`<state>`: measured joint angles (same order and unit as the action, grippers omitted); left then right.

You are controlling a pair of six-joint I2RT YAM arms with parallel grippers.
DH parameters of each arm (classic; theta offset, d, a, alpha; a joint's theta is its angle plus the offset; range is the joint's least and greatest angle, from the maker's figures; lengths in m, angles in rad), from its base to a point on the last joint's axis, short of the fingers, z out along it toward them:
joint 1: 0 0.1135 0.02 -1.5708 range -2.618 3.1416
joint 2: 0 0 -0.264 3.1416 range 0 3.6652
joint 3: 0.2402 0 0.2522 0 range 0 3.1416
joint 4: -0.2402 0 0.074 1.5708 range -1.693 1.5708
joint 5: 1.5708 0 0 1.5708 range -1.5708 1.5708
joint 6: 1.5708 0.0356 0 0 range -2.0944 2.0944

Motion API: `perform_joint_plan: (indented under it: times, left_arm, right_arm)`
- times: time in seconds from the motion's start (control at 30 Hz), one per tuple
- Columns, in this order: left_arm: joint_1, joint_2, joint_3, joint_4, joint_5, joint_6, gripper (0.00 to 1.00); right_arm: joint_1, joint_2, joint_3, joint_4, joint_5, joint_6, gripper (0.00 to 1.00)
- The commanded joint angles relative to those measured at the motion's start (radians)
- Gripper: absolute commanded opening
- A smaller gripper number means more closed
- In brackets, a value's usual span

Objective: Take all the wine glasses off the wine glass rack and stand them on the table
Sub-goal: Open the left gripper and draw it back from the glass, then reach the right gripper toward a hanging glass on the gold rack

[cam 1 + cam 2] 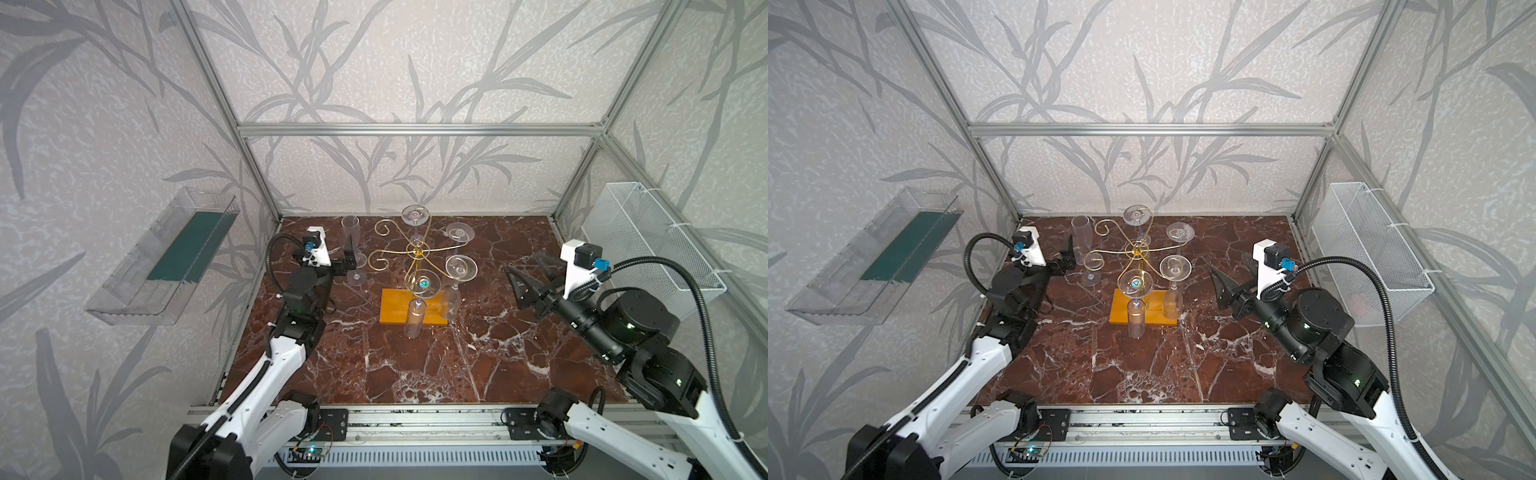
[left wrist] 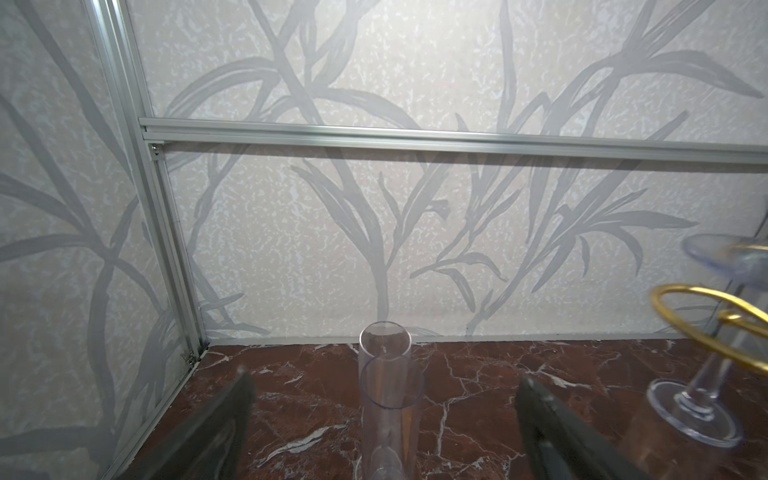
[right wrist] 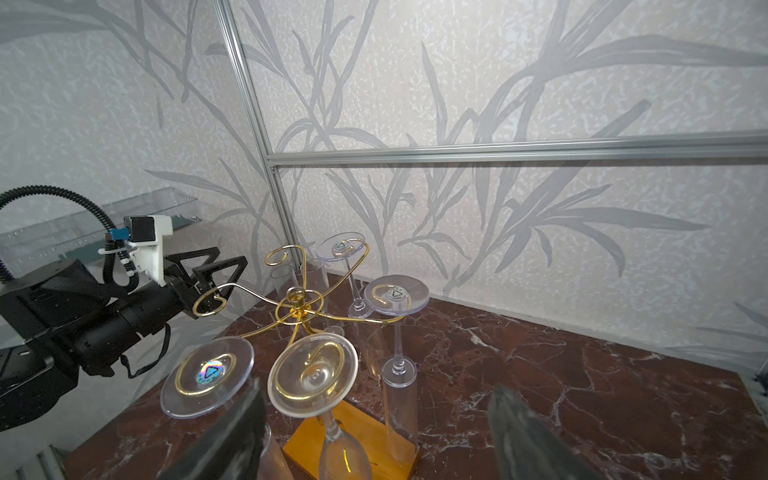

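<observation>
Wine glass (image 1: 350, 232) upright, mouth upward

No words, brand names or numbers can be read anywhere. The only signs are small round stickers on the upturned feet of three wine glasses (image 3: 207, 380) hanging from the wine glass rack (image 3: 296, 296). Each bears a dark triangle outline. One is an iridescent sticker (image 3: 209, 371). A pale sticker (image 3: 395, 293) and a second pale sticker (image 3: 340, 246) have edge marks too small to read.

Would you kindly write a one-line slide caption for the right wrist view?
Open right gripper faces the rack, four glasses hanging upside down; left gripper beyond it.
</observation>
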<state>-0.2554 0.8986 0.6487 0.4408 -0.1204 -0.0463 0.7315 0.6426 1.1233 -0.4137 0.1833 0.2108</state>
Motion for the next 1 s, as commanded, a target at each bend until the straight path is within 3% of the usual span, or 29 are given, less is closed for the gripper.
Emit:
perform_joint_plan:
  times: [0.0,0.3,0.6,0.97]
  left_arm:
    - [-0.002,-0.114,0.038,-0.293,0.063,-0.061,0.99]
    - [-0.002,-0.303,0.086,-0.548,0.12,-0.168,0.99]
    - [-0.002,-0.418,0.037,-0.584,0.114,-0.234,0.99]
    - [-0.003,-0.457,0.022,-0.639,0.105,-0.274,0.99]
  right_arm:
    - [-0.004,0.01,0.032,-0.055,-0.038,0.146,0.82]
    - [-0.004,0.08,0.043,-0.004,-0.189,0.359,0.81]
    - [0.0,0.12,-0.067,0.186,-0.343,0.693,0.73]
    - [0.062,0.099,-0.102,0.169,-0.306,0.791,0.68]
